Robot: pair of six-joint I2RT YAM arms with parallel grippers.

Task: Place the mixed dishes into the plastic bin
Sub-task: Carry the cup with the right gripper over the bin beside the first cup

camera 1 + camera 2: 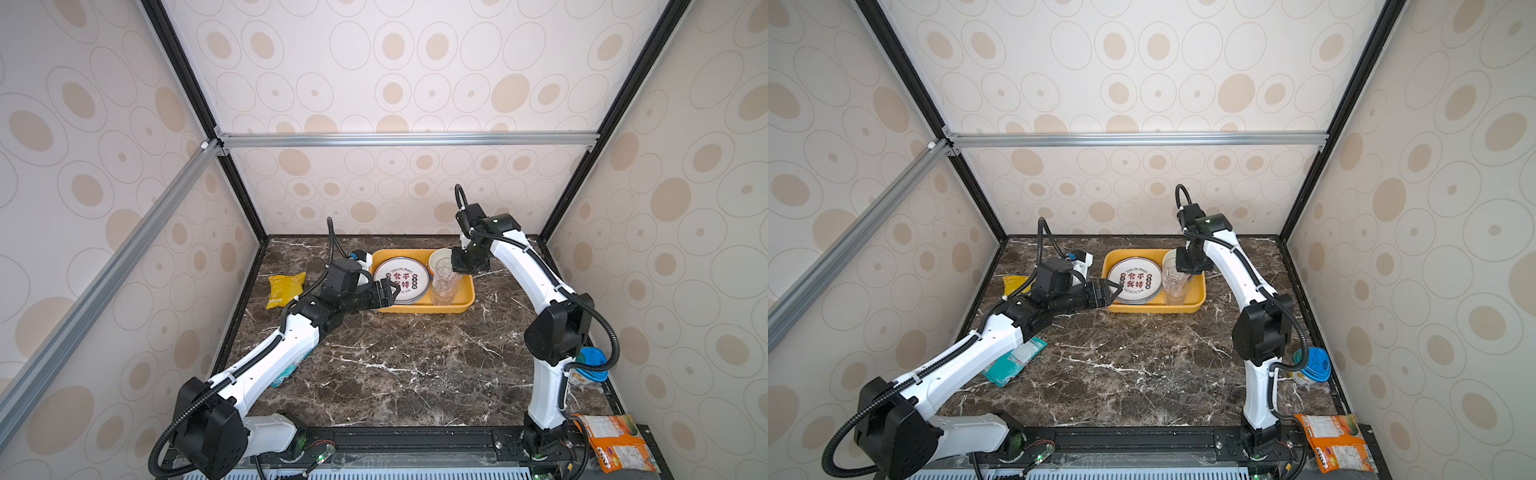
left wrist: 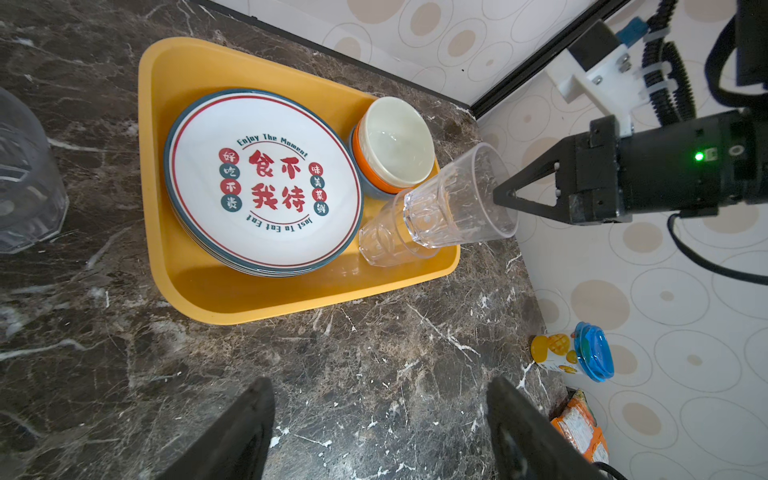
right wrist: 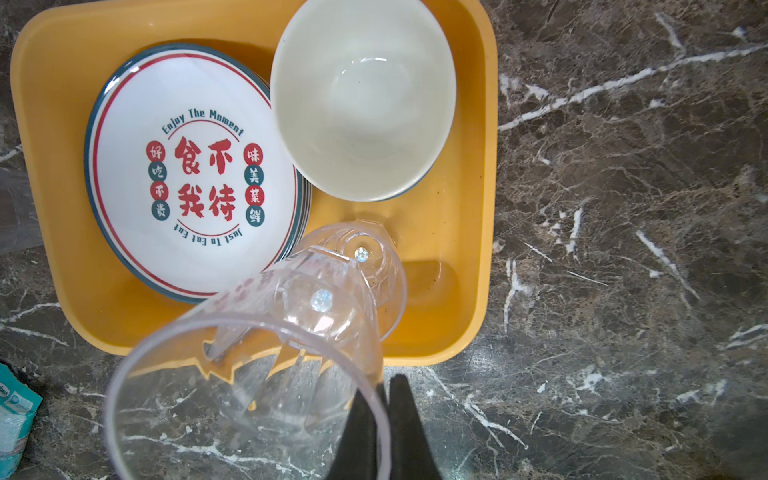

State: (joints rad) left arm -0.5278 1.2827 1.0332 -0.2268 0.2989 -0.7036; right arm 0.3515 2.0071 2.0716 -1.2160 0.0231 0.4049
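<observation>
We note right gripper clenched on rim of clear cup. Cup is tilted, base at mouth of second cup, which stands in plastic bin, corner toward right arm. Left gripper released, empty, beside bin's opposite edge. We judge next move: straighten axis, lower.

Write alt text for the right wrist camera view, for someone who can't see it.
The right pincer grips the rim of a clear cup, tilted into a second cup standing in the yellow-orange bin. Stacked printed plates and a white bowl also sit in the bin.
</observation>
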